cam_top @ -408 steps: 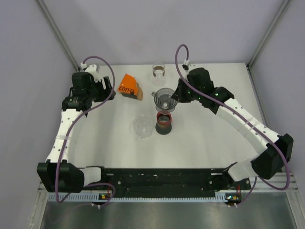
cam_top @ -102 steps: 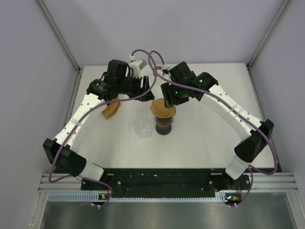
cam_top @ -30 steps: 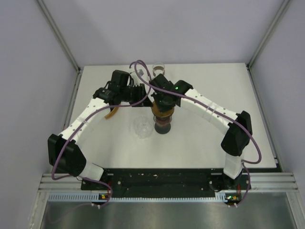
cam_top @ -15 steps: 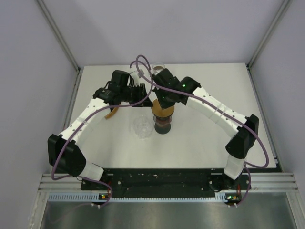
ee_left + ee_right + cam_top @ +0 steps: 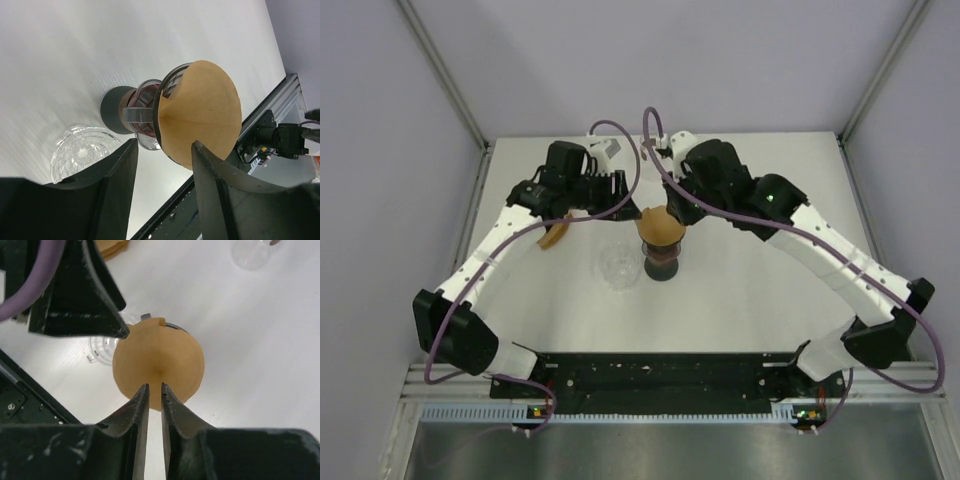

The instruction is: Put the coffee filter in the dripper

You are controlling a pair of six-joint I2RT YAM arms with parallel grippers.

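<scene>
Seemingly the job is close to finished — the coffee filter point(image 5: 661, 226) sits in the dripper point(image 5: 141, 111) on a dark stand point(image 5: 663, 268), at the middle of the counter point(image 5: 770, 290) in the overhead view, and neither arm holds it. The left gripper point(image 5: 165, 172) hangs beside it with jaws spread wide and empty. The right gripper point(image 5: 153, 390) hovers right above, jaws drawn almost together on nothing. What may be left is seating: from the left wrist view the paper rides proud of the rim, so it is possibly not fully down — hard to say. The cone's mouth faces up, its tip points down into the dripper, and its long axis is near upright.
</scene>
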